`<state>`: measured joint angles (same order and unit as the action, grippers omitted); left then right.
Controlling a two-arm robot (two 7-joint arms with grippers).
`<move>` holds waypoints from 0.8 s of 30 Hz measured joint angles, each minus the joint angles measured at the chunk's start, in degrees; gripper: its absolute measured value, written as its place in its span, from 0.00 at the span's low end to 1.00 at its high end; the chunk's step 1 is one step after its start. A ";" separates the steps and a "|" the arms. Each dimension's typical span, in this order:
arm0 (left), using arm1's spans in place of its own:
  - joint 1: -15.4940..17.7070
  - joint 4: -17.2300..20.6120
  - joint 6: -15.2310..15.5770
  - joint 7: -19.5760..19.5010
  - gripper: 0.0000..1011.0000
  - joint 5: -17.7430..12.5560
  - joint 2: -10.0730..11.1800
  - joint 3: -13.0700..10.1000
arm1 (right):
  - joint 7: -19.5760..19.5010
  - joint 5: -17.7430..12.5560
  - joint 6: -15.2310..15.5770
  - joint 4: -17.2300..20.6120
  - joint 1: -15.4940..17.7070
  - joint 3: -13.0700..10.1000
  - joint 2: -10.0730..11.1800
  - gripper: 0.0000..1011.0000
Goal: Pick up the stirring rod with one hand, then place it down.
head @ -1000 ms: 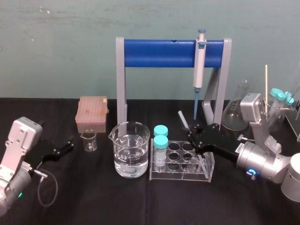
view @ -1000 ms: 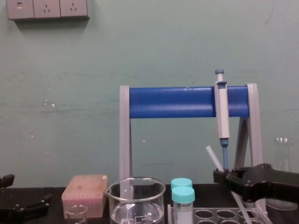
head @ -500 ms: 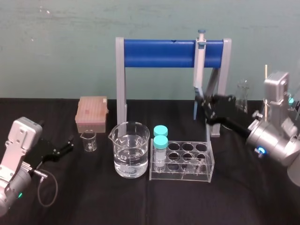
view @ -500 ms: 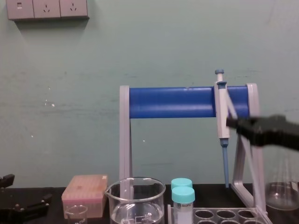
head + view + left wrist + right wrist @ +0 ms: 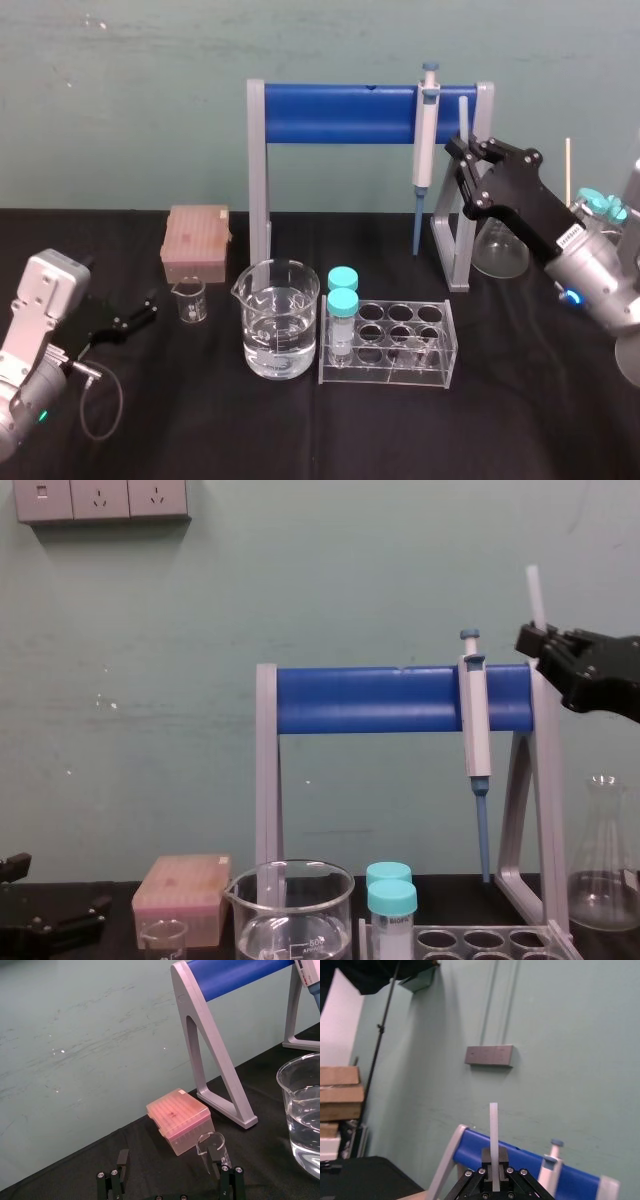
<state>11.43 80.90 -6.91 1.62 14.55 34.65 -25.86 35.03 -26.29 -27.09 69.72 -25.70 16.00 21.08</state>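
Chest view: right gripper [image 5: 547, 640] pinches the stirring rod [image 5: 535, 588] upright beside the pipette stand [image 5: 380, 698]; thin, slick, likely brittle, it wants gentle pressure. Left gripper [image 5: 148, 308] rests spread, parked.

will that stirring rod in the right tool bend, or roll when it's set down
Probably stiff: the stirring rod stands straight above the right tool, no sag. Thin, round and smooth-looking, so it likely rolls on the flat black table. It looks glass-like, so probably fragile if dropped. The left tool sits open at the table's left.
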 joint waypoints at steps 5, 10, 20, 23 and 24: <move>0.00 0.00 0.00 0.00 0.99 0.00 0.00 0.00 | -1.70 0.37 -2.18 -0.16 3.36 -1.89 -0.79 0.07; 0.00 0.00 0.00 0.00 0.99 0.00 0.00 0.00 | -2.53 0.84 -1.90 0.15 5.73 -2.74 -0.90 0.07; 0.00 0.00 0.00 0.00 0.99 0.00 0.00 0.00 | -4.31 2.52 -1.60 0.10 6.69 -4.19 -1.73 0.07; 0.00 0.00 0.00 0.00 0.99 0.00 0.00 0.00 | -4.28 2.49 -1.60 0.10 6.69 -4.14 -1.69 0.07; 0.00 0.00 0.00 0.00 0.99 0.00 0.00 0.00 | -4.27 2.48 -1.60 0.10 6.69 -4.13 -1.69 0.07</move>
<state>11.43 80.90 -6.91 1.62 14.55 34.65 -25.86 30.76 -23.80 -28.69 69.82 -19.01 11.87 19.39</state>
